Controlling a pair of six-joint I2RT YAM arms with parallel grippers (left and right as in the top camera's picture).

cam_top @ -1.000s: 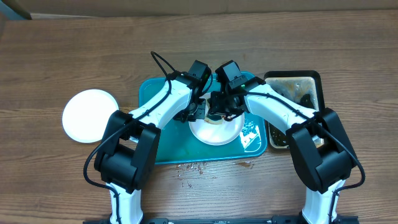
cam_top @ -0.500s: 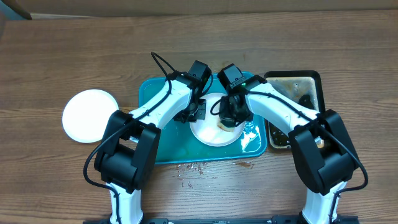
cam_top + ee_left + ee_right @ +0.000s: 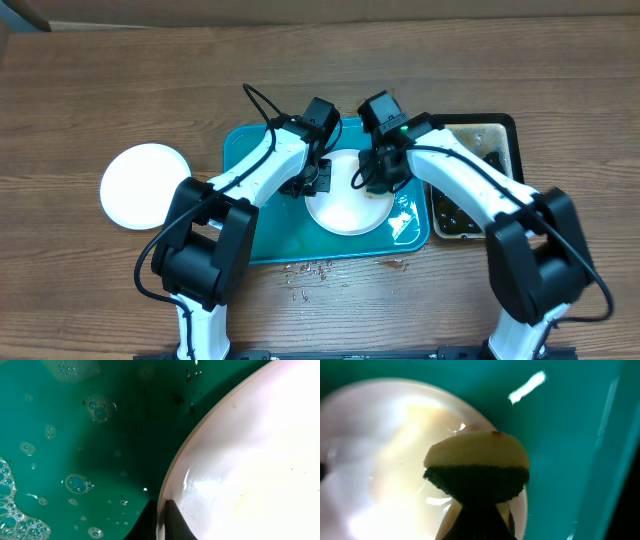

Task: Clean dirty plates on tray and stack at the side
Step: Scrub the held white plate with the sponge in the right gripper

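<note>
teal plastic tray (image 3: 262, 225) is lying at the middle of the wooden table (image 3: 100, 80), with soap foam (image 3: 10, 510) sitting on its floor. white plate (image 3: 345, 208) is sitting in the tray's right half. left gripper (image 3: 161, 519) is pinching that plate's left rim, fingers closed on it. right gripper (image 3: 475, 507) is clamping a yellow sponge (image 3: 476, 455), dark scouring face towards the fingers, over the plate's far right edge; contact cannot be told. second white plate (image 3: 146, 186) is resting on the table, left of the tray and apart from it. black-rimmed basin (image 3: 505, 125) of brown water is standing just beside the tray's right edge.
</note>
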